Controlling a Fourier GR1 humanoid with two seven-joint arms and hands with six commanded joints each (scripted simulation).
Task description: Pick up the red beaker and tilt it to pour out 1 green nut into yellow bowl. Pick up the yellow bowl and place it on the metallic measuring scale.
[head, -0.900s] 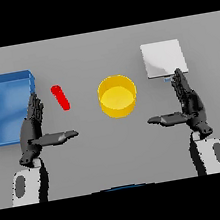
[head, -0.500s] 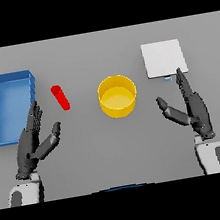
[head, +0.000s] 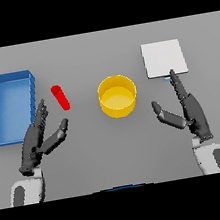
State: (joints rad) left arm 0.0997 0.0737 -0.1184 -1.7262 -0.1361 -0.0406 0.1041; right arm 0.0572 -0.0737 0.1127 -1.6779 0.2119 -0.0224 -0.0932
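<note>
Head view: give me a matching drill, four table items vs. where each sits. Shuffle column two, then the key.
Things:
1. red beaker
2. yellow bowl
3. metallic measuring scale
4. blue tray

Places:
A. far left of the table, beside the left hand
B. right side, just beyond the right hand's fingertips
C. middle of the table, between both hands
D. lying tilted between the tray and the bowl

Pairs: 1-D, 2-C, 3-B, 4-A
</note>
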